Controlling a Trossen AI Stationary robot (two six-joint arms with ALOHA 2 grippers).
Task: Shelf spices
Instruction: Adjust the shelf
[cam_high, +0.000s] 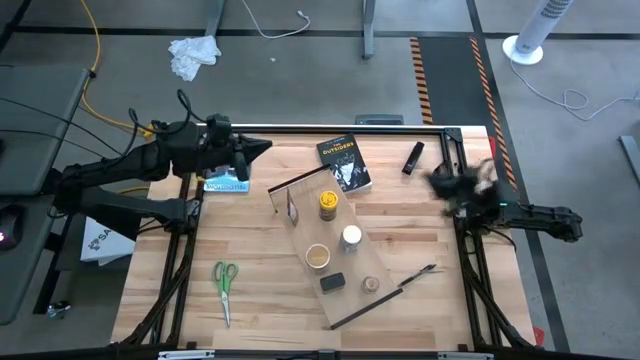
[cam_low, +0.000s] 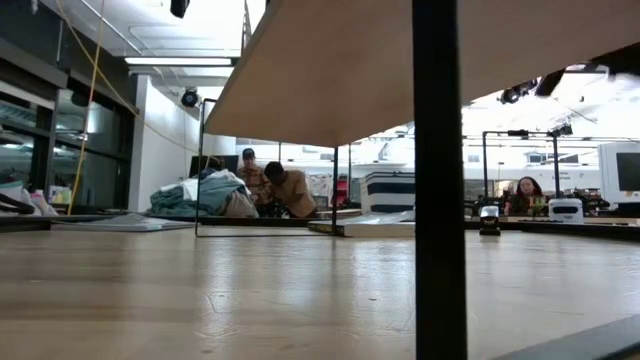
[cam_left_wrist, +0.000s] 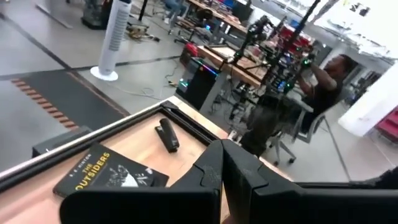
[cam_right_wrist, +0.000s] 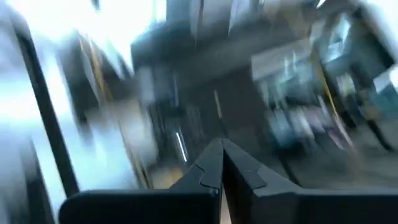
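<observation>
Left gripper (cam_high: 262, 148) pressed together, hovering at desk's far-left edge | right gripper (cam_high: 440, 182), blurred, likely likewise, sitting at right edge | small lidded spice jars (cam_high: 327, 204) standing mid-desk on tan-topped, black-legged shelf (cam_high: 300, 180) | risk: swinging arm toppling jars.

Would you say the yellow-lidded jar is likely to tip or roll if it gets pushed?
The yellow-lidded jar stands upright and looks narrow, so a high push would probably tip it. Being round, it would likely roll once down, perhaps towards the white-lidded jar.
</observation>
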